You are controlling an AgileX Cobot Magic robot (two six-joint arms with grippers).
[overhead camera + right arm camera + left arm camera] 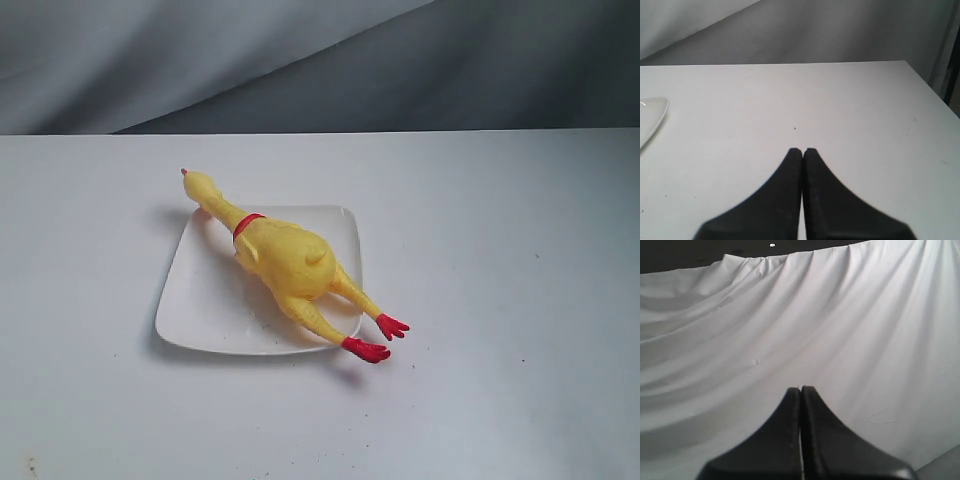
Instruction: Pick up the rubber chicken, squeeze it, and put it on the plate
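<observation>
The yellow rubber chicken (285, 262) lies diagonally across the white square plate (205, 300). Its red-tipped head hangs past the plate's far left corner and its red feet (378, 338) stick out over the near right edge. No arm or gripper shows in the exterior view. My left gripper (801, 388) is shut on nothing and faces only a draped white cloth. My right gripper (802, 150) is shut too, empty, above bare table, with a corner of the plate (651, 119) at the edge of its view.
The white table (500, 250) ends at a far edge against a grey draped backdrop (300, 60). The right wrist view shows the table's right edge (927, 90) with a dark drop beyond it.
</observation>
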